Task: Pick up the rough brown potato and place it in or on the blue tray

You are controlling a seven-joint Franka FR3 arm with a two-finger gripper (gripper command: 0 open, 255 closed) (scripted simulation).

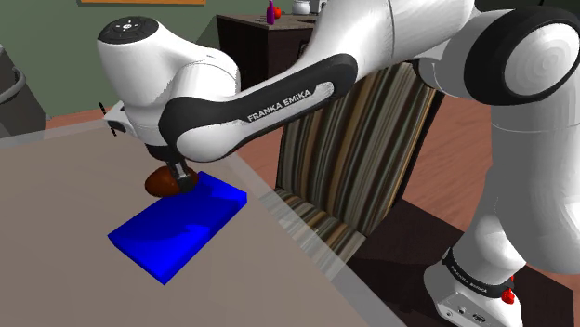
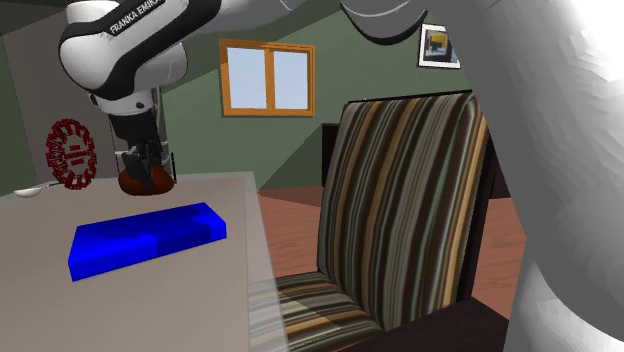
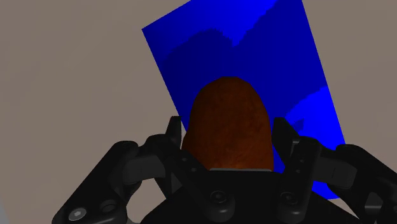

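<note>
1. A padded chair with brown-and-cream stripes (image 1: 362,149) sits just right of the table, near the flat blue rectangular tray (image 1: 177,228).
2. The black two-finger gripper (image 3: 229,130) is clamped on the rough reddish-brown oval potato (image 1: 164,182) at the tray's far end. The hand hides the potato's lower part in the wrist view.
3. Plain grey-beige tabletop (image 1: 56,214), green wall (image 2: 340,60), wood-framed window (image 2: 267,78).
</note>
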